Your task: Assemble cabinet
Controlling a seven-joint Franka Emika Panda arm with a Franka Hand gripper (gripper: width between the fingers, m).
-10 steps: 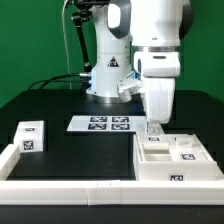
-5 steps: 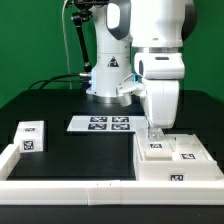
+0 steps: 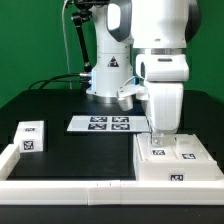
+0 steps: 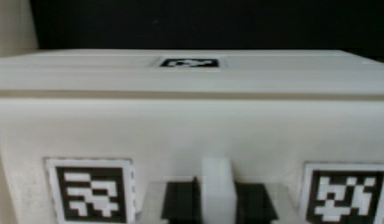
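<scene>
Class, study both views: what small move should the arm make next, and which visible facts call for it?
Probably open the gripper to release the narrow white ridge. It hangs low over the cabinet, and the wrist view shows its dark fingers either side of that ridge, between two tags. They already pinch it.

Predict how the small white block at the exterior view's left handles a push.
The block looks rigid and flat-sided, so it should slide, not roll. Squat shape: tipping seems unlikely. The wall beside it may stop it.
</scene>
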